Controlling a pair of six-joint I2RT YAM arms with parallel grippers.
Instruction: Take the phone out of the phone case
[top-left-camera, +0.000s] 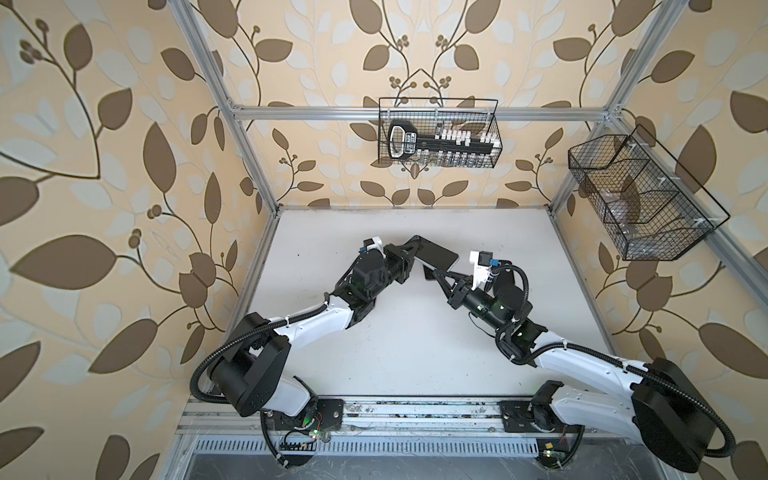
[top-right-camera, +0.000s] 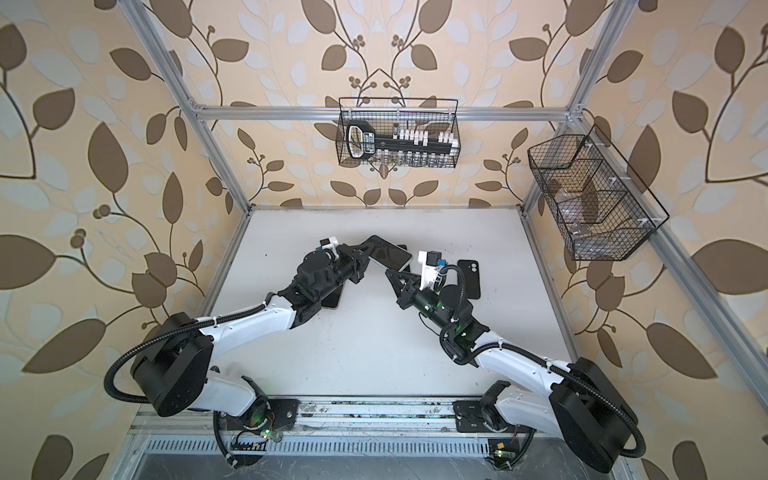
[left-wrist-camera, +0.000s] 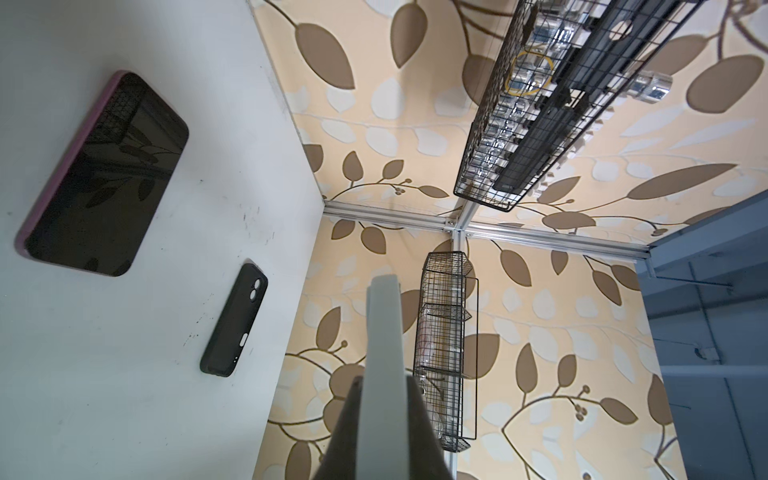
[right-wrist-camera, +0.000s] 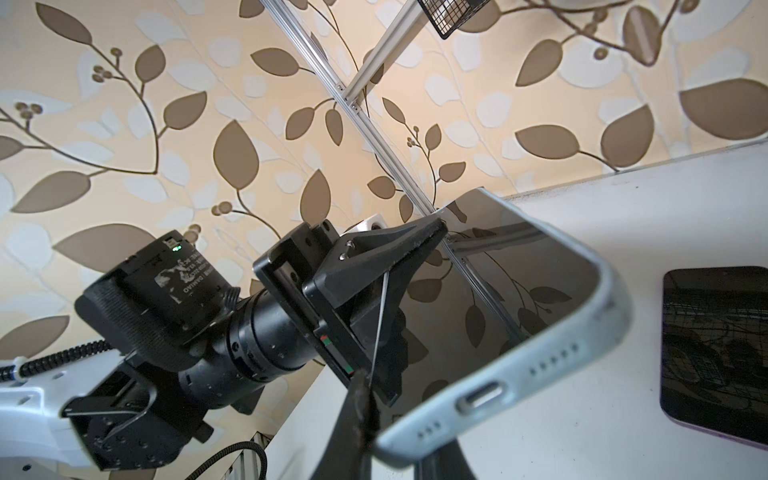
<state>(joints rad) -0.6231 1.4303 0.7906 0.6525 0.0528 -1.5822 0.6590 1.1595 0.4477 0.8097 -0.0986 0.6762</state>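
Left end effector and right end effector pinch phone (aloft, between)

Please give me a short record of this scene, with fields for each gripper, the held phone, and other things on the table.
left gripper: shut on the held phone's edge
right gripper: shut on another edge of it
held phone: above the table, pale case still on
table: empty black case; phone in pink case, screen up
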